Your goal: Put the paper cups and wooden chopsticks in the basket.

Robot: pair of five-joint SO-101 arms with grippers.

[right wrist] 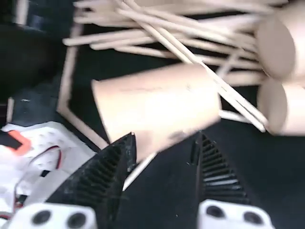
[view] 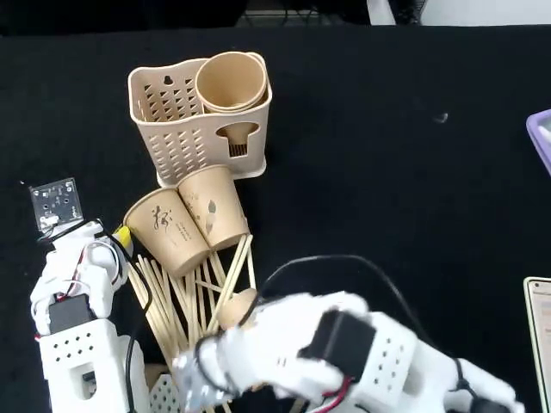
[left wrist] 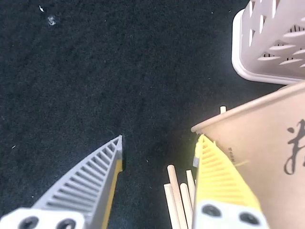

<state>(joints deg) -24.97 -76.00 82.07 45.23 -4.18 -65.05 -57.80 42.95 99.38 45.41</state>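
Your right gripper (right wrist: 164, 139) hangs open and empty just short of a paper cup (right wrist: 157, 102) lying on its side among the wooden chopsticks (view: 194, 297). Its long axis runs jaw to jaw, so a wrist turn looks needed; the basket (view: 185, 142) stands farther off.

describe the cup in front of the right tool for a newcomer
Start at the slotted basket, then find the chopstick pile in front of it. The cup lies alone among the sticks before the open right tool, apart from the two cups side by side.
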